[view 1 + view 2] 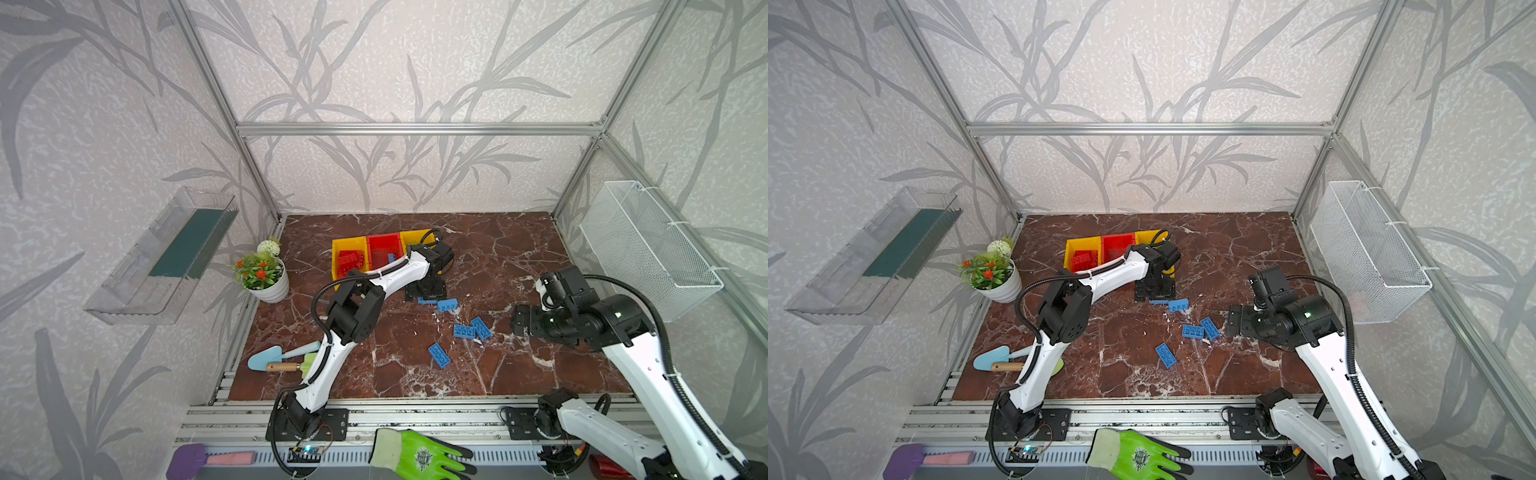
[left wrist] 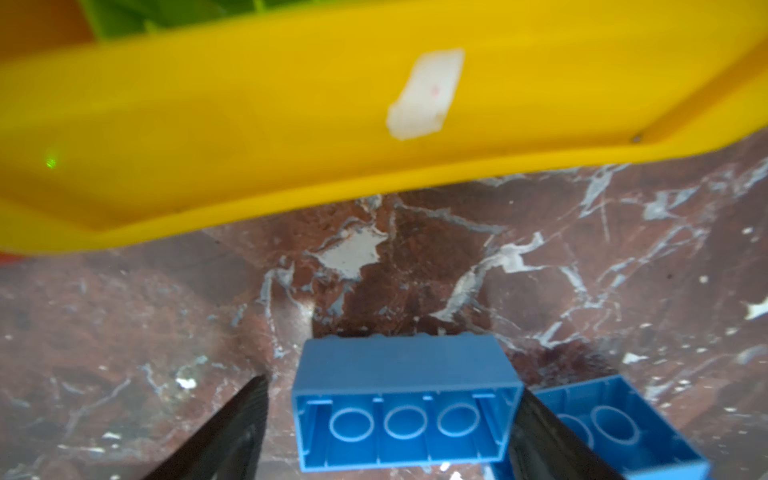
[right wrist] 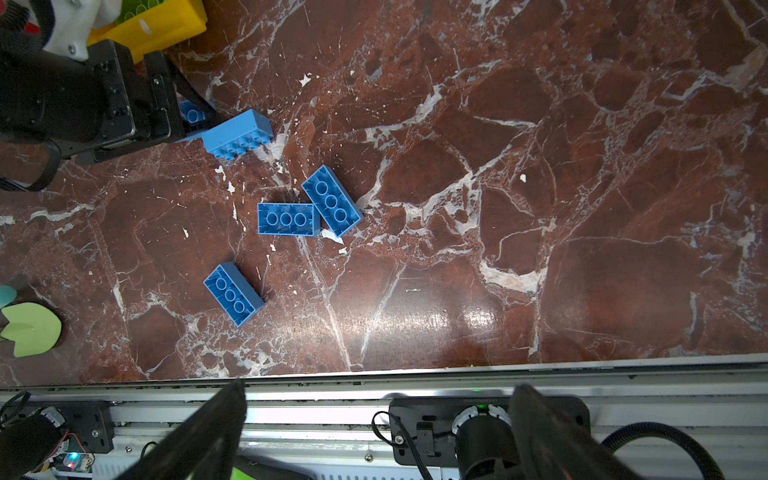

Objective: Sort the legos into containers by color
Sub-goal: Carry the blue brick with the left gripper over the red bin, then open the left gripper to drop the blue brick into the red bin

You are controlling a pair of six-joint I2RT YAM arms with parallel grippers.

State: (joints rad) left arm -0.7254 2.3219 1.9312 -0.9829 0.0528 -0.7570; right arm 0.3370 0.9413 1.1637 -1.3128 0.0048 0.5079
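Note:
My left gripper (image 1: 426, 293) points down just in front of the containers, its jaws open and straddling a blue lego (image 2: 405, 399) that lies studs-down. One finger (image 2: 245, 415) stands apart from this lego; the other is at its end. A second blue lego (image 2: 602, 419) lies right beside it. Three more blue legos (image 1: 464, 331) (image 1: 481, 328) (image 1: 439, 355) lie scattered mid-table. The containers are a yellow one (image 1: 337, 253) with red legos, a red one (image 1: 384, 243) with a blue lego, and a yellow one (image 2: 291, 124) with green legos. My right gripper (image 1: 517, 320) hovers open and empty to the right of the legos.
A potted plant (image 1: 264, 270) and toy shovels (image 1: 282, 357) sit along the left edge. A white wire basket (image 1: 648, 245) hangs on the right wall, a clear tray (image 1: 166, 253) on the left wall. A green glove (image 1: 415, 455) lies beyond the front rail.

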